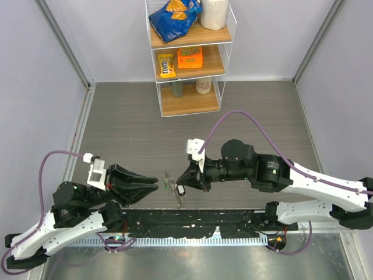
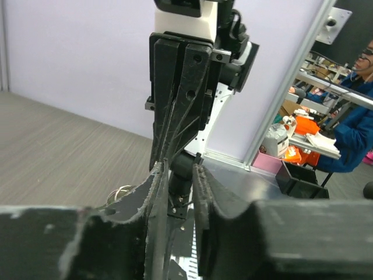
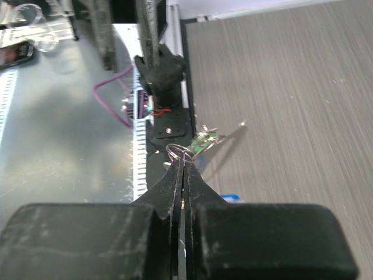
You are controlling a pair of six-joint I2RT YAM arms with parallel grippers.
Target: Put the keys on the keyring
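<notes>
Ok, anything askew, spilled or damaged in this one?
Nothing stands out. The right tool is shut on the keyring, with a green key hanging at it. The left tool sits close by, slightly open.

the left gripper (image 2: 179,178) has its two fingers slightly parted. the right gripper (image 2: 175,164) is nearly level, fingers pressed together, its tip between them. a bit of the keyring (image 2: 120,191) shows just left of them.

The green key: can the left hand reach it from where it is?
Probably yes. The left hand points straight at the green key, with nothing between them. The right hand grips the keyring from the other side, so it should not block.
</notes>
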